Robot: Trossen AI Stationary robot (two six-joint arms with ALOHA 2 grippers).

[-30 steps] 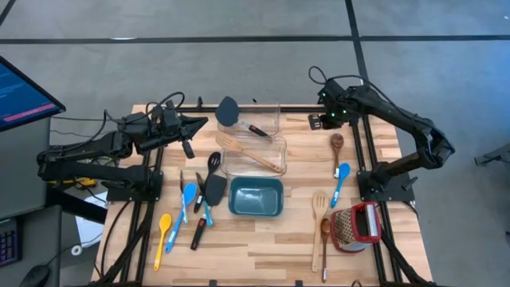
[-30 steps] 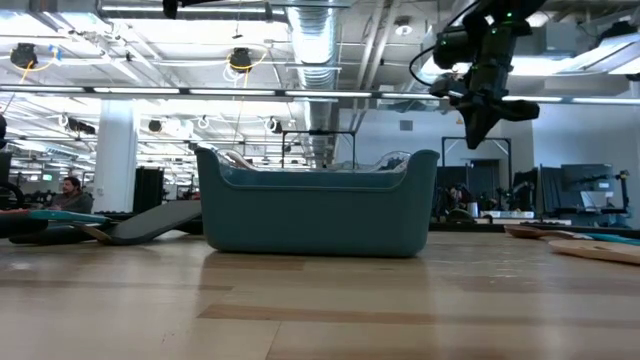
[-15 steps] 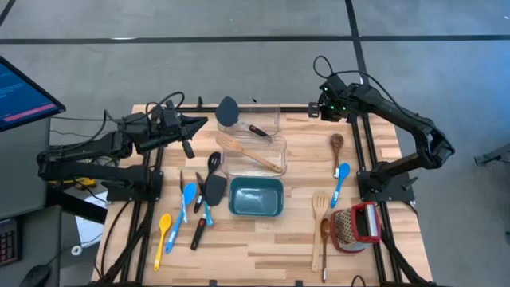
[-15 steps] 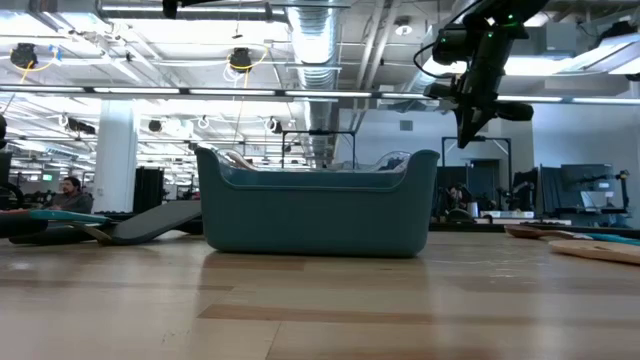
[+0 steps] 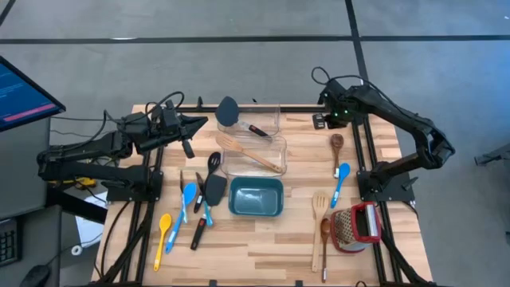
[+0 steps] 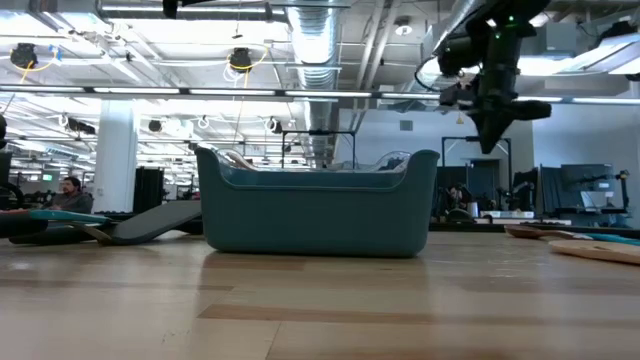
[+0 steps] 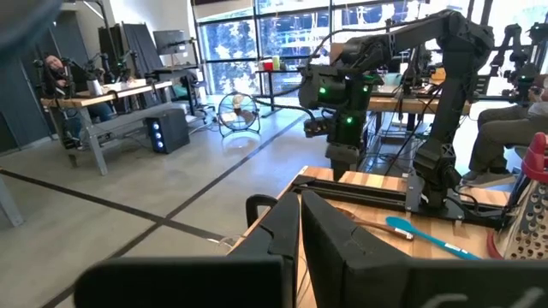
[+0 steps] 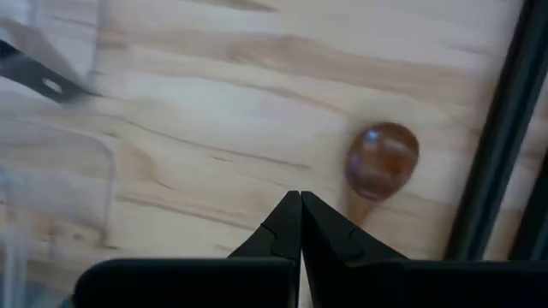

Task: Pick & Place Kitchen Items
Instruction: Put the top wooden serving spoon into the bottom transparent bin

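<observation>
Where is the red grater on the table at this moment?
In the high view, the red grater stands near the table's front right corner, just right of the brown wooden spoon and the pale slotted wooden spatula.

A teal tub (image 5: 256,196) sat mid-counter (image 5: 263,247), touching a clear plastic bin (image 5: 273,135) behind it. A red-handled grater (image 5: 356,226) lay at the counter's right front corner. A monitor (image 5: 24,89) stood beyond the left edge.
</observation>
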